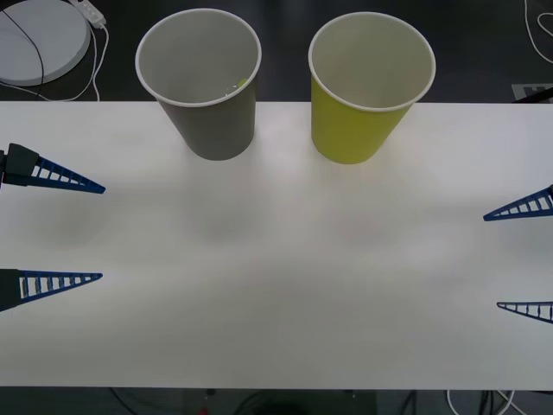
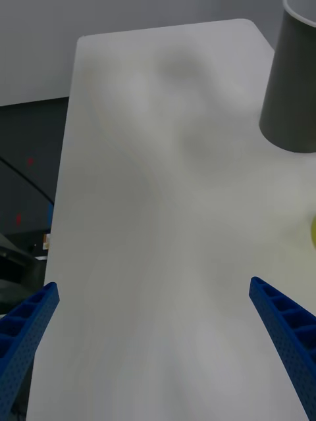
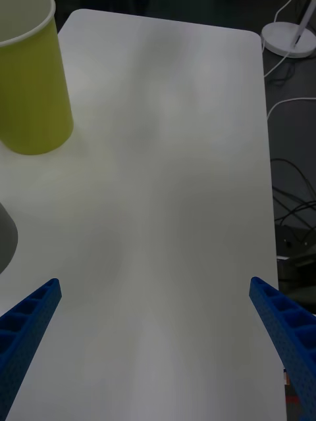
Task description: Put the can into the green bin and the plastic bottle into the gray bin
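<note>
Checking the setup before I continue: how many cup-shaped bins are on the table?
2: the gray tapered paper bin at the table's far edge toward the robot's left, and the yellow-green tapered paper bin to its right.

A: The gray bin [image 1: 210,95] is looking like matt coated paper, its white inside smooth and its rolled rim [image 1: 198,102] catching a faint sheen.

B: The green bin [image 1: 361,104] is showing the same papery, matt skin, yellow-green outside and plain smooth white within. Beneath both, the table [image 1: 276,285] is reading as a smooth white laminate, softly matt, with pale shadows lying on it.

A: The 2 fingers of the left gripper [image 1: 102,232] are appearing as blue moulded plastic, ribbed like ladders, faintly glossy.

B: The right gripper [image 1: 491,259] is presenting the same blue ribbed plastic; in the right wrist view its finger faces [image 2: 283,322] are looking finely dimpled.
</note>
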Available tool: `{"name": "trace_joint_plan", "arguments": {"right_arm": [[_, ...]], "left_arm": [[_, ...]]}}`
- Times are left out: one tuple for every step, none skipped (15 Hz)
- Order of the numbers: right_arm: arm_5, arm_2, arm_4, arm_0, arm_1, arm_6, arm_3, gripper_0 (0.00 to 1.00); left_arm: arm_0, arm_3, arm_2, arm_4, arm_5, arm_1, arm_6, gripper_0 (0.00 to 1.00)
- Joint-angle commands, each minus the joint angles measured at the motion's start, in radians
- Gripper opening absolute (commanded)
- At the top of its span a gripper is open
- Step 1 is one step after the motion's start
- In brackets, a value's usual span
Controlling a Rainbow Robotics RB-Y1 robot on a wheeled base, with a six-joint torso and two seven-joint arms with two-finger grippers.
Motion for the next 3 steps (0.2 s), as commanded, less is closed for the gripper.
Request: {"name": "trace_joint_plan", "arguments": {"right_arm": [[0.000, 0.000, -0.001, 0.000, 0.000, 0.000, 0.001, 1.00], [0.000, 0.000, -0.001, 0.000, 0.000, 0.000, 0.001, 1.00], [0.000, 0.000, -0.001, 0.000, 0.000, 0.000, 0.001, 1.00]], "left_arm": [[0.000, 0.000, 0.000, 0.000, 0.000, 0.000, 0.000, 1.00], [0.000, 0.000, 0.000, 0.000, 0.000, 0.000, 0.000, 1.00], [0.000, 0.000, 0.000, 0.000, 0.000, 0.000, 0.000, 1.00]]}}
